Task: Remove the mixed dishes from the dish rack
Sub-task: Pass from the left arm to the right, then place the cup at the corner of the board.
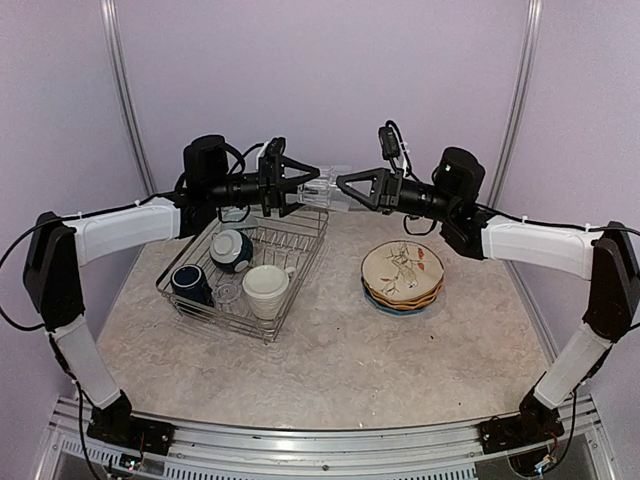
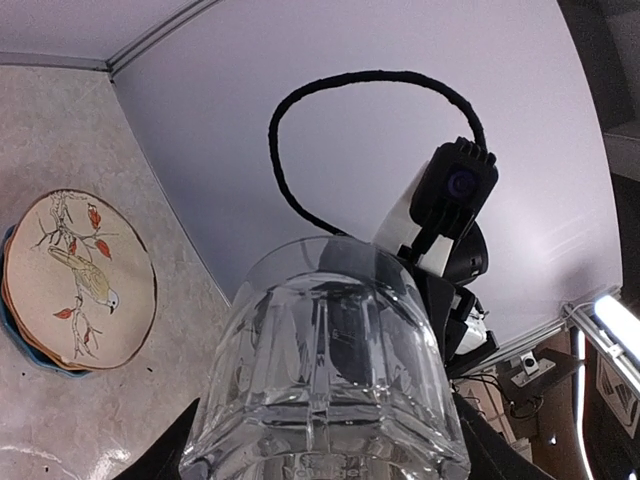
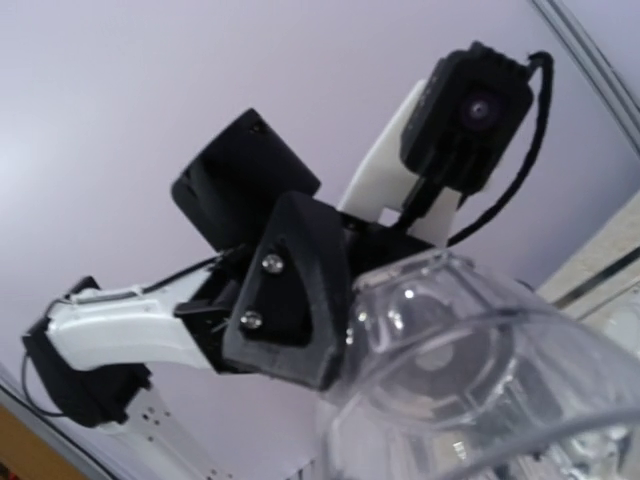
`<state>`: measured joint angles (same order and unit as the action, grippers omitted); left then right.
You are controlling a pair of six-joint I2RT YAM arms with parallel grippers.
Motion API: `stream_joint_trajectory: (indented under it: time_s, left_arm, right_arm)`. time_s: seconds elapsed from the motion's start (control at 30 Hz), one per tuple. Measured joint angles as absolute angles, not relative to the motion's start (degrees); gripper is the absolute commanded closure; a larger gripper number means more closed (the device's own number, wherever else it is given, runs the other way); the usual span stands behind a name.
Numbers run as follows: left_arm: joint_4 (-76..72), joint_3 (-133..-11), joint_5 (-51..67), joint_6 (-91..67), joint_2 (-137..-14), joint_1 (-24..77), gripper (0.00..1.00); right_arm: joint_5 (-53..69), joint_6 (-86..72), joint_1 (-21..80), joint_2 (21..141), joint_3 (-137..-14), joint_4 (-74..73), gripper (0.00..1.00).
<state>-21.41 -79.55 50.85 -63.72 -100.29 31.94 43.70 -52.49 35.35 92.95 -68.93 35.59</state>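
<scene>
Top view: both arms are reaching in and meeting nose to nose at 12 o'clock, above the far right corner of the dish rack [image 1: 210, 313]. A clear glass [image 1: 328, 193] is lying sideways in the air between them. The left gripper [image 1: 308, 190] is clamping one end of it. The right gripper [image 1: 343, 182] is sitting at the other end, but the glass is see-through there, so I can't tell whether it's gripping or just close.

The rack is sitting at 9 o'clock on the table [image 1: 330, 370]. It's holding a navy mug [image 1: 190, 283], a cream mug [image 1: 266, 290], a dark white-lined bowl [image 1: 231, 250] and a second glass [image 1: 228, 292] that's hard to pick out against the wire. A teal item [image 1: 237, 213] at the far edge is mostly hiding under the left arm.

The plate stack [image 1: 403, 300] is at 3 o'clock. A cream floral plate [image 1: 403, 268] is on top, with only rim slivers of yellow and blue showing below it.

Left wrist: the glass is filling the lower frame. Dark fingers [image 2: 168, 458] are flanking it on both sides, cut off by the bottom edge. The right gripper is showing partly as a warped dark shape through the glass.

Right wrist: a blurry glass rim is bulging in at 5 o'clock and the left gripper body is looming behind it. The right gripper's own fingers aren't discernible, but the gripper is nearly shut.
</scene>
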Motion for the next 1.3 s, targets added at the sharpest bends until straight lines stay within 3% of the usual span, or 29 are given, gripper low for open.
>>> stream_joint_trajectory:
  time_s: [0.1,0.13,0.4,0.53,0.67,0.97,1.3]
  left_arm:
    - [-21.3,-79.8,51.2,-63.4,-100.3,31.9,0.11]
    - [-20.9,-79.8,51.2,-63.0,-100.3,31.9,0.02]
    - [-7.4,-79.2,50.7,-54.8,-97.3,28.5,0.01]
    - [3.1,-79.0,49.5,-48.8,-94.4,26.3,0.01]
    - [16.9,-79.1,46.1,-41.2,-91.9,24.4,0.01]
    - [43.3,-79.8,33.0,-27.6,-91.1,22.6,0.01]
    - [57.4,-81.8,20.9,-21.7,-91.0,22.9,0.01]
  right_arm:
    - [44.2,-54.0,34.9,92.9,-68.2,37.9,1.00]
    - [44.5,-54.3,34.7,92.9,-67.8,38.5,1.00]
    - [43.9,-51.2,24.5,87.4,-59.7,33.9,1.00]
    - [41.1,-44.1,17.1,80.4,-58.1,20.9,1.00]
    - [29.5,-32.0,12.4,75.9,-62.3,0.4,1.00]
    - [1.0,-15.2,10.8,84.9,-71.9,-33.4,1.00]
    - [-3.2,-10.9,7.4,95.0,-71.9,-44.0,1.00]
